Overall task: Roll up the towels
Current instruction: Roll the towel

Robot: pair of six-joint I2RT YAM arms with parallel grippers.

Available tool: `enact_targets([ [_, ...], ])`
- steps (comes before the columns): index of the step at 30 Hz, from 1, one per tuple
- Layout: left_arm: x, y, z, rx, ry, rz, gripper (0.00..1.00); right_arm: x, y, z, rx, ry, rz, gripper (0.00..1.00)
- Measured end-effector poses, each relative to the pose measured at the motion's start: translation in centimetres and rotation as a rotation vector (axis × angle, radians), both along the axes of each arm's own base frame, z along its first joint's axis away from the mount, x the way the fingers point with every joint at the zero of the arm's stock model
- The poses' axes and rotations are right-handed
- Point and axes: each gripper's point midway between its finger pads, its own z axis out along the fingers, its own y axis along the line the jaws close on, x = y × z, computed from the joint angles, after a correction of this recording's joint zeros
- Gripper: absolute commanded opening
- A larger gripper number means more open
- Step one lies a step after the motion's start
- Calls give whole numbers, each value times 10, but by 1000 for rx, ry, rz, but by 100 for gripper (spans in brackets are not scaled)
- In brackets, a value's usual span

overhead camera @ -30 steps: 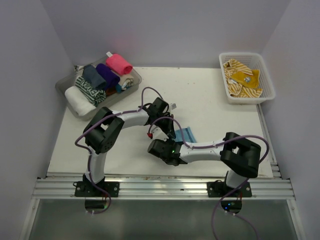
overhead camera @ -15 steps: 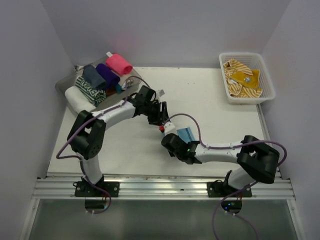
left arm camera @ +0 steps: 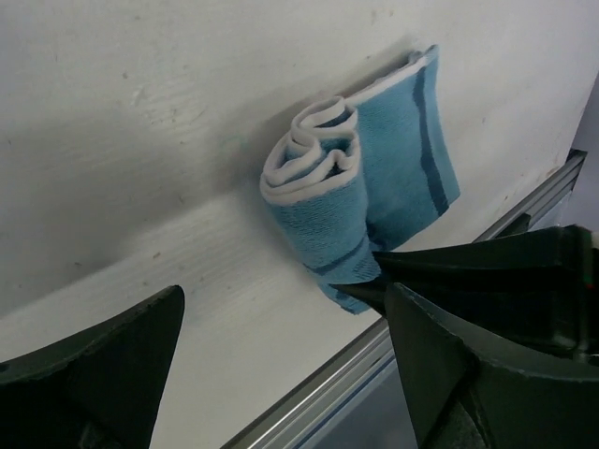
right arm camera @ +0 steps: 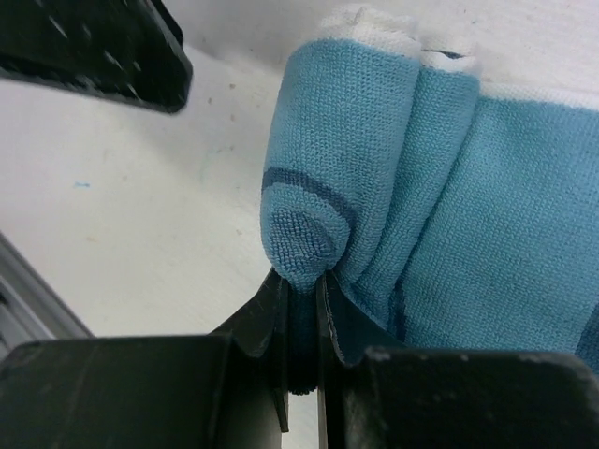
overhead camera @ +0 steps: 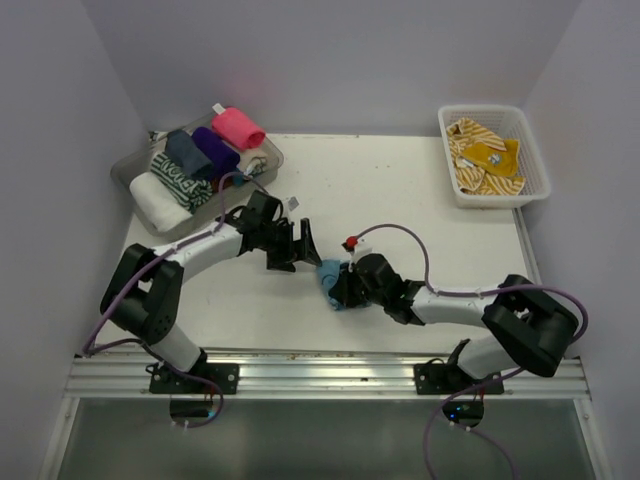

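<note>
At the near middle of the table (overhead camera: 400,190), your right gripper (overhead camera: 338,285) is pinched almost shut on the blue towel (overhead camera: 326,274). In its wrist view the thin jaws bite a fold at the bottom end of the roll, where a dark stripe curves around the cloth. The towel lies on the table as a loose coil. The left wrist view shows the spiral of its white edge at one end and a flat flap lying alongside, not wound in.

Just beyond it and slightly left, your left gripper (overhead camera: 303,243) stands wide apart and holds nothing. It faces the towel without touching it.

I judge the step in hand to be the rolling of this blue towel, with the roll formed but slack. Your next move probably calls for a steady pinch on the right while you tuck the flap and tighten the coil. Bring the open left gripper in at the spiral end, or the roll may spring loose when lifted.

At the far left, a tray (overhead camera: 122,172) holds several rolled towels (overhead camera: 238,128), the likely home for this one. At the far right, a basket (overhead camera: 480,108) holds crumpled striped towels (overhead camera: 485,155) not yet rolled.
</note>
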Motion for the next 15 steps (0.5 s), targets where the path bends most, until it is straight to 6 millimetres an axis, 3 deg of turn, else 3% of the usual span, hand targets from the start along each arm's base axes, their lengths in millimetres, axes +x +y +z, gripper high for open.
enact_targets([
  [3,-12,1,-16,10,55,5,89,-4,2,1,84,31,-13,0],
  [10,-15,-21,-27,-12,53,-28,85,-9,3,5,222,90,-41,0],
  [15,-19,-32,-48,-12,99,-40,65,-10,0,7,291,136,-48,0],
])
